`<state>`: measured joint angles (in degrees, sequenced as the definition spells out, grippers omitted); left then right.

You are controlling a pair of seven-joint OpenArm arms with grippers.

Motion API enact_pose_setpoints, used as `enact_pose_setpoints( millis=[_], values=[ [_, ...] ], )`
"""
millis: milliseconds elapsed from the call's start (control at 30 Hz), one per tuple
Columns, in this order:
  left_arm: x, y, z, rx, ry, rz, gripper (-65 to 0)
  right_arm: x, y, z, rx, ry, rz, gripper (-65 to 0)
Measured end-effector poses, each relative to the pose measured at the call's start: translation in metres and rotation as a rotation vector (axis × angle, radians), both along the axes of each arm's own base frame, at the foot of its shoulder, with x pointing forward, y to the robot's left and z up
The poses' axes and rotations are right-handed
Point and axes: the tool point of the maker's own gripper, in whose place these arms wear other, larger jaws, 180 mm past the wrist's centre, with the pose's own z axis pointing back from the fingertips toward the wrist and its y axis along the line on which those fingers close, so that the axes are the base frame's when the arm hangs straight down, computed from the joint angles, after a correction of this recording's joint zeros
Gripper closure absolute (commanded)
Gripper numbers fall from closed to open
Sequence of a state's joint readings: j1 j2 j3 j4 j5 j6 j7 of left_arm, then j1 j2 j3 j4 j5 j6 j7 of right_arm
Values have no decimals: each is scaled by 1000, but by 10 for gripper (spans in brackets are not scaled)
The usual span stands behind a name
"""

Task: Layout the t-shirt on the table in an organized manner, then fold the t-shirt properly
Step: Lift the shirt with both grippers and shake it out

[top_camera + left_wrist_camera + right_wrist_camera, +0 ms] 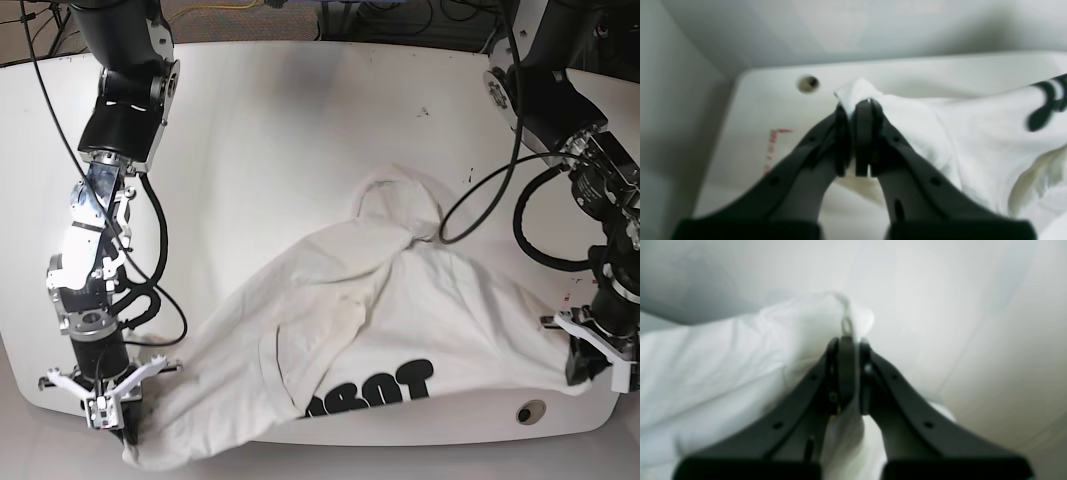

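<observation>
Left wrist view: left claw [857, 106] fills the foreground, jaws together and clamped on a bunched fold of the t-shirt [973, 133]. A tuft of white cloth pokes out past the tips. The cloth runs away to the right of the claw, with part of a black letter showing on it. Just beyond the tips lies a round grommet hole [808, 83] in the bench [773, 103]; a red mark [773, 140] sits to the left of the claw.

Right wrist view: right claw [851, 343] likewise clamped on white cloth [740, 356], a thin folded edge sticking up between the tips. The fabric spreads to the left of the claw. Picture blurred; no finer detail readable.

Base view: t-shirt [400, 330] is stretched across the near part of the bench [280, 130] between both claws, wrinkled, with a bunched hump near its far middle. Black lettering [385, 390] lies along the near hem. Right claw [112, 412] holds the corner at the near edge on that view's left; left claw [597, 352] holds the end on its right, close to the grommet hole [528, 411].
</observation>
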<state>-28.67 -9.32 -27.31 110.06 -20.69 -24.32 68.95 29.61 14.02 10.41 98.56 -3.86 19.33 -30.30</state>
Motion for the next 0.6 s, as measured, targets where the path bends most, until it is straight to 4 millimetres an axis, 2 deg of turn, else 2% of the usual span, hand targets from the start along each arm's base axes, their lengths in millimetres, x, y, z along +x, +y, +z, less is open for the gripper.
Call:
enact_pose_setpoints(
  millis=[167, 367, 533, 600],
  values=[
    [1, 24, 40, 22, -67, 56, -6, 5, -10, 49, -21, -86, -16, -2],
    [2, 33, 88, 49, -155, 69, -15, 9, -15, 97, -23, -151, -37, -2],
    [1, 36, 108, 50, -176, 86, -76, 8, -6, 132, -73, -184, -4, -2],
    [1, 38, 117, 45, -191, 92, -82, 8, -7, 145, -81, -192, -7, -2]
  ],
)
